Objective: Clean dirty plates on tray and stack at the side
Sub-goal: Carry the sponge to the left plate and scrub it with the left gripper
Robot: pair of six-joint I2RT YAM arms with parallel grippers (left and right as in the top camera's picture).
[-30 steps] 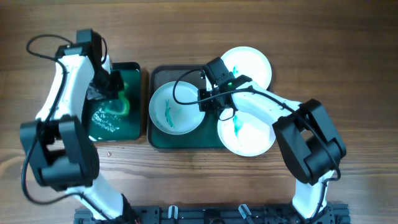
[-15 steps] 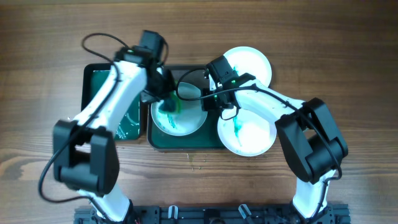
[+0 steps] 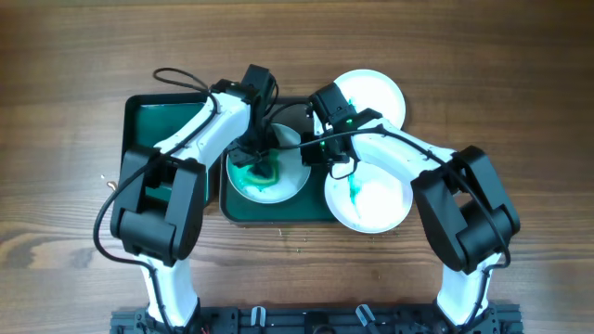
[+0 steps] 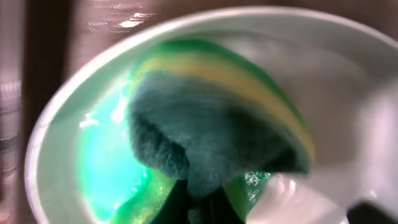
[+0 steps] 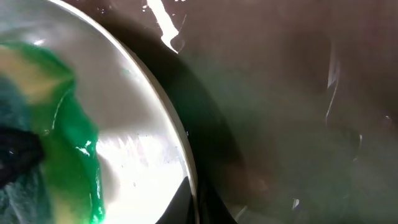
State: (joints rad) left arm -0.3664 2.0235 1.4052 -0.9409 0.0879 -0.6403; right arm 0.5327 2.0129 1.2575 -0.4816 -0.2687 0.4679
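On tray [image 3: 278, 212], plate [image 3: 290, 182] under left end effector [image 3: 252, 158] tight around sponge [image 4: 211, 118]; right end effector [image 3: 312, 153] tight on its rim.

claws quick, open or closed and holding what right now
left claw: closed on the sponge, pressed into the plate
right claw: closed on that plate's rim

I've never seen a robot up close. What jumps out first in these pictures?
The left gripper presses a green and yellow sponge into a round white plate on the dark green tray at centre, leaving a bright green wet smear. The right gripper pinches that plate's right rim. By the tray's right edge, a second white plate shows a teal streak.
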